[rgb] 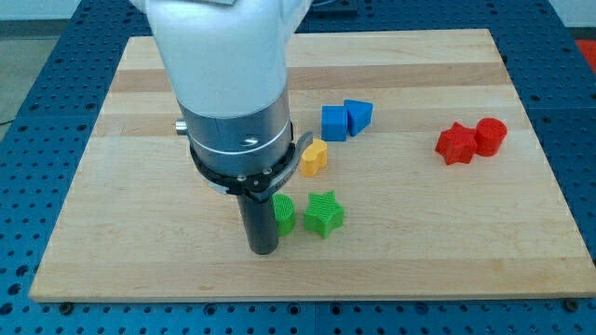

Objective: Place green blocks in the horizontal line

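Two green blocks lie low on the wooden board (419,242). A green star block (323,214) sits right of centre. A second green block (283,214), shape partly hidden, sits just to its left with a small gap between them. My tip (263,250) rests on the board right beside the left green block, on its left side and a little lower in the view; it appears to touch that block. The arm's grey body (233,93) hides the board above the tip.
A yellow block (315,156) lies above the green ones, by the arm's body. Two blue blocks, a cube (333,123) and a wedge-like one (358,115), sit together higher up. Two red blocks (455,144) (491,135) touch at the view's right.
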Controlling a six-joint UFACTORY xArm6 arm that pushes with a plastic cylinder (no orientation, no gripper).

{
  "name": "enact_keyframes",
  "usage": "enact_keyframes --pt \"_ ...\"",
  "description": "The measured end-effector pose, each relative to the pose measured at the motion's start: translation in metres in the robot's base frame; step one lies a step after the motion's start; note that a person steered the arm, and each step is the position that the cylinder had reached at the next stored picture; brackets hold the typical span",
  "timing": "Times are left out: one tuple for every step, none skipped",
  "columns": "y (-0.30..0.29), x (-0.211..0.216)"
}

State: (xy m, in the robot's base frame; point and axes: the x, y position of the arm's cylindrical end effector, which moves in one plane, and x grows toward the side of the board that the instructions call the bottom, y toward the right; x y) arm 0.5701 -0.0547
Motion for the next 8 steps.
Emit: enact_keyframes --pt "0.007 0.02" --pt "0.068 0.029" --pt "0.128 0.013" --pt "0.143 -0.013" --pt "0.137 -0.03" --pt "0.123 -0.041" --pt "0.113 -0.041" --pt "0.101 -0.041"
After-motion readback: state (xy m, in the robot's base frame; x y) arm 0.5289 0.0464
